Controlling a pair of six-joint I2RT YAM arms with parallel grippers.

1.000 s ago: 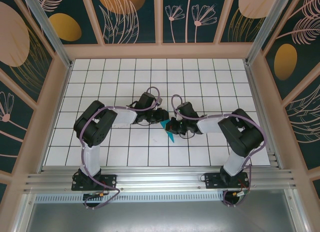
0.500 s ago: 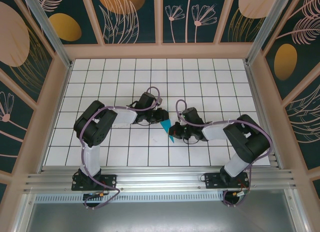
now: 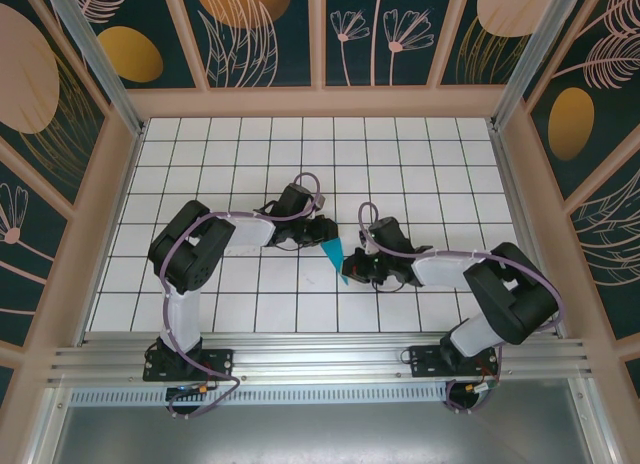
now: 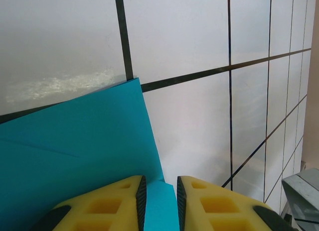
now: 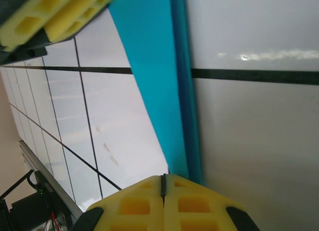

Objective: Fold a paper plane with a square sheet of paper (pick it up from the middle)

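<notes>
From above we see the teal paper [image 3: 335, 256] as a narrow creased strip near the middle of the white gridded table [image 3: 250, 154], running slantwise between the two arms. The left gripper [image 3: 322, 232] sits at its far end and the right gripper [image 3: 352, 269] at its near, pointed end. From this height we cannot read either pair of fingers.

The left wrist camera shows more. Its yellow fingers [image 4: 109, 203] stand only a narrow gap apart, with teal paper showing in that gap, so we take them as part open over the paper, not pinching it. This view also shows a fold line across the broad teal face [image 4: 75, 141] and a straight edge crossing a black grid line.

The right wrist camera looks along the strip instead. Here the paper [image 5: 154, 66] has a flat face and a darker doubled layer along its right edge. The right gripper's pads [image 5: 134, 203] are pressed flush together, leaving only a seam. The strip's end reaches them just beside that seam and slips behind the right pad. We cannot tell whether it is actually clamped. At the upper left the left gripper's yellow fingers [image 5: 55, 17] meet the strip's other end.
</notes>
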